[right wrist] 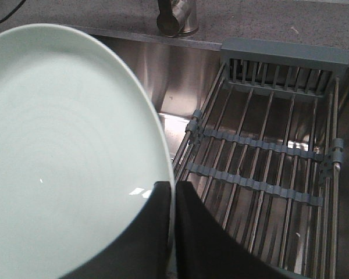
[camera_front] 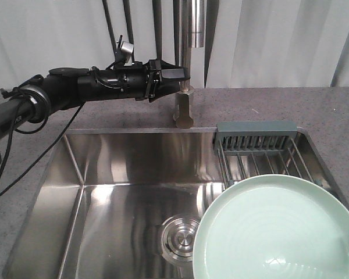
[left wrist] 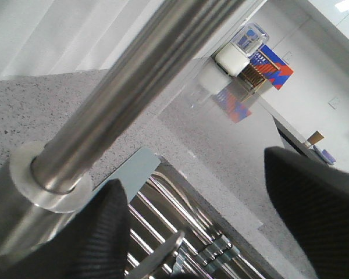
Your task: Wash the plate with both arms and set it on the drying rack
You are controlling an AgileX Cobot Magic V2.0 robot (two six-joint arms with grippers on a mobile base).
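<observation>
the plate (camera_front: pixel 273 232) was held up over the right part of the sink (camera_front: pixel 104 174), with its pale green face turned to the front camera. in that view its lower left edge was near the round drain (camera_front: pixel 180 235), and its upper edge covered the near end of the drying rack (camera_front: pixel 262 145). the right gripper (right wrist: pixel 173 192) was closed on the rim of the plate, one finger (right wrist: pixel 157 232) on the face side and the other on the back side, with only the thin rim between them. the rack lay across the right side of the sink, with nothing on its rods.

the left arm (camera_front: pixel 58 90) reached across the grey counter (camera_front: pixel 314 104) to the steel faucet (camera_front: pixel 189 58). the left gripper (left wrist: pixel 192 171) was wide open and held nothing. in the wrist view the faucet column passed just beside its left finger (left wrist: pixel 99 238); whether they touched, i could not tell.
</observation>
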